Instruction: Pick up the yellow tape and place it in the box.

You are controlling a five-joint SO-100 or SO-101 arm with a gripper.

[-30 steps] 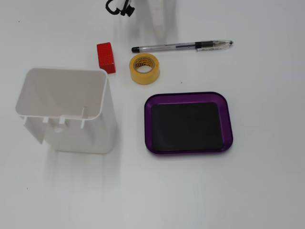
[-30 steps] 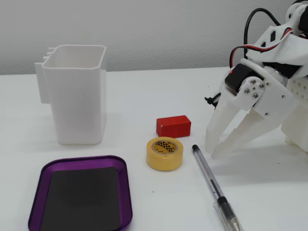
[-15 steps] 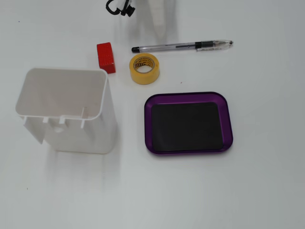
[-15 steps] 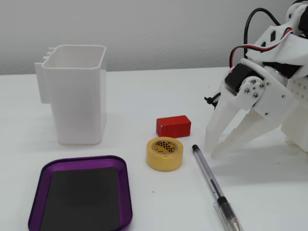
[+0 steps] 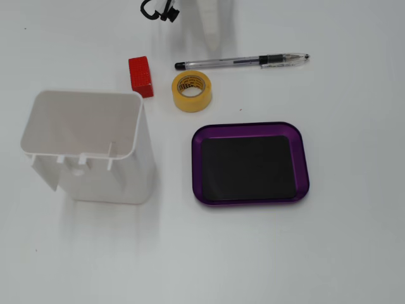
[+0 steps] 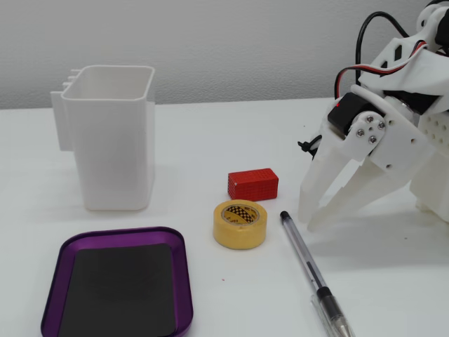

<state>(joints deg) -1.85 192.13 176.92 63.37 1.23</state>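
The tape [image 5: 192, 91] lies flat on the table, untouched; taking the tray [image 5: 300, 158] as landmark, it sits just beyond the tray's upper-left corner in a fixed view, apart from the rim; a red block [image 5: 141, 76] is left of the tape, a pen [image 5: 240, 61] beyond it, a white bin [image 5: 88, 145] left of the tray. The gripper [image 6: 309, 217] stands tips-down past the pen, fingers closed, holding nothing. Judging by this, nothing is done: reach, grasp, carry and drop all remain; the tray is empty.

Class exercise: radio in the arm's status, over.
Gripper closed, empty, tips near table. Yellow tape flat on table, outside the box. Pen lies between gripper and tape.
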